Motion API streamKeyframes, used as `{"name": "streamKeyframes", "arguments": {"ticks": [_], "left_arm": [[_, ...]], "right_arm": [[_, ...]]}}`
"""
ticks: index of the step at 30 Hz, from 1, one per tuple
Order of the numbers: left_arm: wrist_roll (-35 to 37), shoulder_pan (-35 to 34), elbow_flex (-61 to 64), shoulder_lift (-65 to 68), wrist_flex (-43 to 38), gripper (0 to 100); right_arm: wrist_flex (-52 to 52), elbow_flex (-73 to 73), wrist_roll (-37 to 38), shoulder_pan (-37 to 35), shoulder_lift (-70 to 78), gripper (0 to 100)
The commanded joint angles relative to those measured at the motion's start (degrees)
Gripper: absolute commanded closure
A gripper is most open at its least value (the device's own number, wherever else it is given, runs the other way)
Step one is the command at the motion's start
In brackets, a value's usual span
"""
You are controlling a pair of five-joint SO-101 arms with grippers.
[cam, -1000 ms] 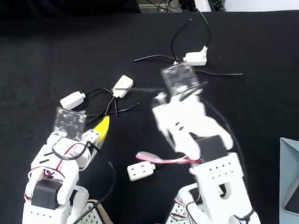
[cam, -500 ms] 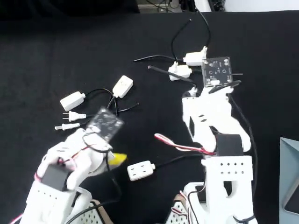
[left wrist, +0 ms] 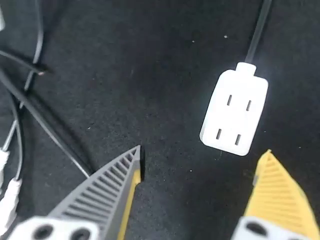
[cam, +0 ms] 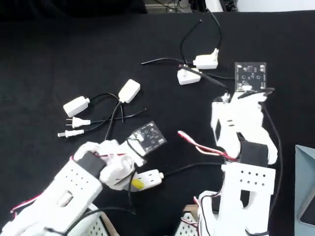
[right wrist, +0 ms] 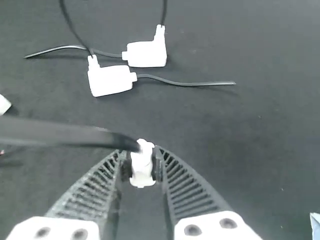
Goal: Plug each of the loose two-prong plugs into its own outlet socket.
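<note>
My right gripper is shut on a small white two-prong plug; its black cable trails off sideways. In the high view this gripper sits at the right, short of two white outlet blocks at the back. My left gripper is open, its grey finger and yellow finger standing wide just short of a white outlet socket. That socket lies near the front. Two loose plugs lie at the left.
Two more white outlet blocks lie at the left with black cables tangled between them. A red and white wire loops off the right arm. A grey-blue object sits at the right edge.
My left arm has swung from the plugs at the left down to the front socket. My right arm has moved right with the plug, uncovering an outlet block at the back.
</note>
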Motion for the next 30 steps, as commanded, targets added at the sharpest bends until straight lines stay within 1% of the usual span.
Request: {"name": "streamKeyframes", "arguments": {"ticks": [1, 3, 8, 13, 15, 20, 24, 30], "left_arm": [[0.7, 0.7, -2.9, 5.5, -5.1, 65], [0.7, 1.3, -2.9, 9.0, -7.6, 65], [0.8, 5.4, -2.8, 15.4, -10.9, 65], [4.6, 5.8, -2.7, 20.0, -16.4, 66], [4.7, 5.8, -2.5, 21.5, -18.6, 70], [4.5, 6.3, -2.2, 24.1, -25.7, 86], [4.4, 4.3, -2.8, 25.2, -28.9, 95], [4.3, -4.3, -5.8, 26.9, -32.2, 95]], "right_arm": [[0.3, -0.6, 0.4, 2.4, -0.2, 98.6], [0.3, -0.5, 0.4, 2.5, -0.2, 98.6], [0.0, 0.0, 0.4, 2.3, -0.2, 98.6], [0.1, 0.0, 0.4, 2.3, -0.2, 98.6], [0.2, 0.0, 0.4, 2.3, -0.2, 98.6], [0.2, 0.0, 0.4, 2.2, -0.2, 98.6], [0.2, 0.0, 0.4, 2.1, -0.2, 98.6], [0.2, 0.0, 0.4, 2.1, -0.2, 98.6]]}}
